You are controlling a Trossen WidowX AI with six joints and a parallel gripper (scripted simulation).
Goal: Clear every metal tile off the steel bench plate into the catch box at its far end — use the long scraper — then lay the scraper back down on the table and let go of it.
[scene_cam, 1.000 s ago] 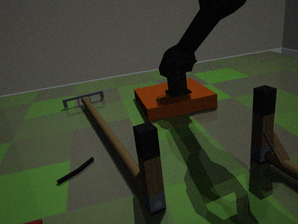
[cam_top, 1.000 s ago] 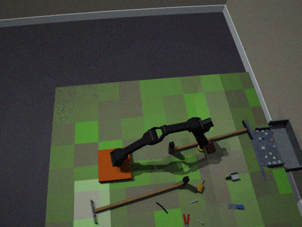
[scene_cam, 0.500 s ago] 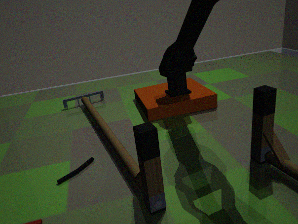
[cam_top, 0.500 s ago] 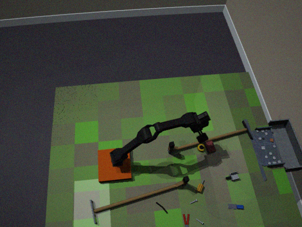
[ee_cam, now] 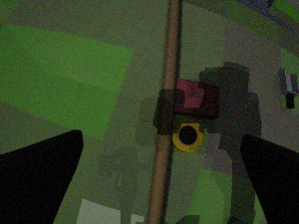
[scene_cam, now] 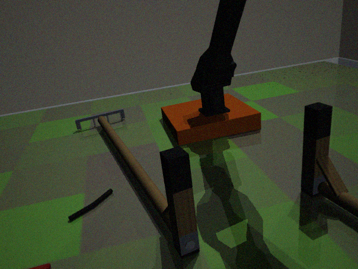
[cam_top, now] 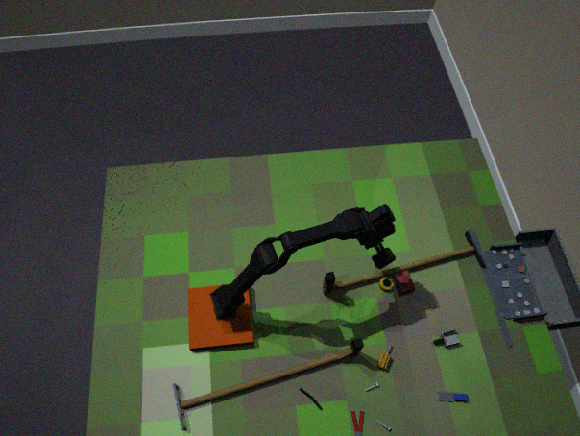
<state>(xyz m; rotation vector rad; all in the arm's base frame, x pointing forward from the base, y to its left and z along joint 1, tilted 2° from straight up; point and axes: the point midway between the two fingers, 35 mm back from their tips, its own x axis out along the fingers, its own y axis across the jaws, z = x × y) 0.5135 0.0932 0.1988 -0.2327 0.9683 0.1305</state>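
The long scraper [cam_top: 432,261] [scene_cam: 317,124] [ee_cam: 171,49] lies on the table, its wooden handle ending in an upright black-topped grip post and its dark wide blade beside the near edge of the steel bench plate [cam_top: 495,285]. Several small metal tiles [cam_top: 505,284] lie scattered on the plate, with one orange piece [cam_top: 521,269] among them. The dark catch box [cam_top: 552,283] adjoins the plate's far end. My gripper [cam_top: 383,259] [ee_cam: 163,141] is open and empty above the handle, which shows between the fingers in the wrist view.
A red block [cam_top: 404,282] [ee_cam: 190,94] and a yellow ring [cam_top: 382,286] [ee_cam: 188,147] sit beside the scraper handle. A second long-handled tool [cam_top: 269,378] [scene_cam: 133,166] with an open-frame head lies nearer the base. A yellow-handled tool [cam_top: 384,360], clamp-like part [cam_top: 450,339], blue-handled tool [cam_top: 460,398] and bolts lie around.
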